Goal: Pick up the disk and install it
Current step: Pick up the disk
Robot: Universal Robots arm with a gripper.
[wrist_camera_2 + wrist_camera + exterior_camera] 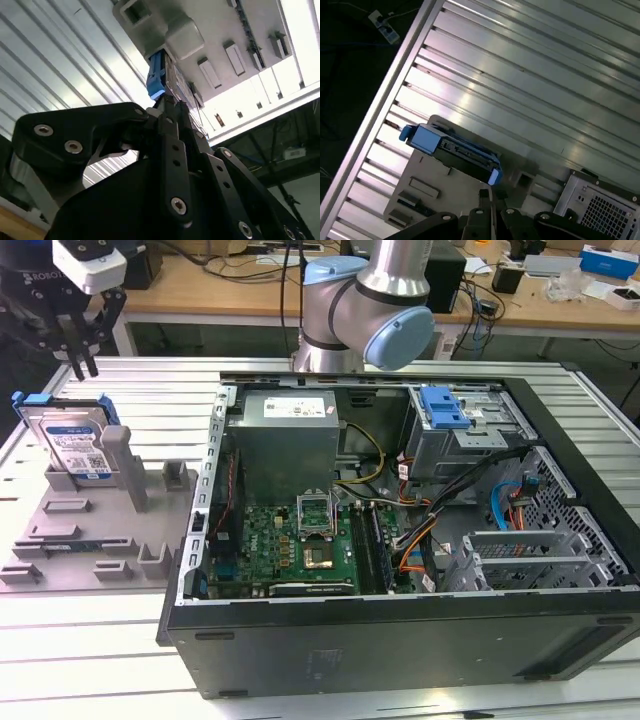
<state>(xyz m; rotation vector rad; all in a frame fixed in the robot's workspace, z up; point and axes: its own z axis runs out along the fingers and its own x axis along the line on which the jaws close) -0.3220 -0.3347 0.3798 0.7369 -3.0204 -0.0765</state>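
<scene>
The disk [73, 441] stands on edge in a slot of the grey fixture [95, 535] on the exterior view's left. It is a silver drive with a white-and-blue label and a blue carrier. My gripper [83, 365] hangs just above and behind it, apart from it, its fingers shut together on nothing. In the first wrist view the disk [454, 149] lies just ahead of the closed fingertips [486, 192]. In the second wrist view the carrier's blue end [157, 76] shows beyond the black fingers [170, 130].
The open computer case [400, 640] lies on the exterior view's right, with a grey power-supply box [285, 435], the motherboard [290, 545] and a drive cage with a blue latch [443, 406]. Ribbed aluminium table [150, 390] lies all around. Desks with clutter stand behind.
</scene>
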